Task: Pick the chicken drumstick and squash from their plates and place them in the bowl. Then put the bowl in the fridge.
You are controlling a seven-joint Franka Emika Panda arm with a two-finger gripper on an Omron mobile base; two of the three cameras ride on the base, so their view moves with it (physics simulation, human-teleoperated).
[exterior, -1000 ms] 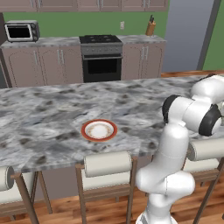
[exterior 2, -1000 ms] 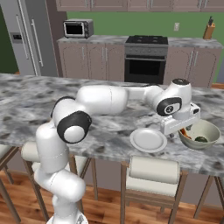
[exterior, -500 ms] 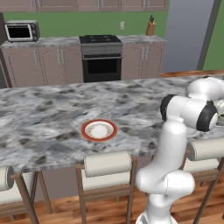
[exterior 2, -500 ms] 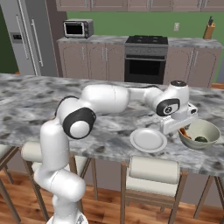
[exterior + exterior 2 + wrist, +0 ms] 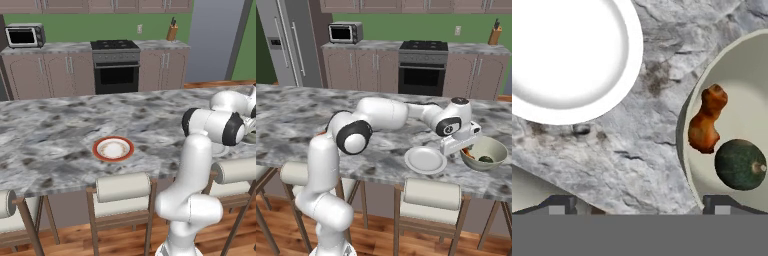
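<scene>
The pincer [image 5: 639, 202] hangs wide and empty. To its right the bowl [image 5: 739, 75] holds drumstick [image 5: 707, 125] and squash [image 5: 740, 164]; a sloppy rim grab could tip it off the worktop [image 5: 637, 150].

A red-rimmed plate [image 5: 113, 149] sits bare on the grey marbled worktop [image 5: 60, 130], near its front edge. My white arm [image 5: 200, 165] rises to the right of the plate. Behind the plate, past the worktop, stands the black oven [image 5: 116, 75]; a toaster oven [image 5: 25, 35] sits to its left.
</scene>
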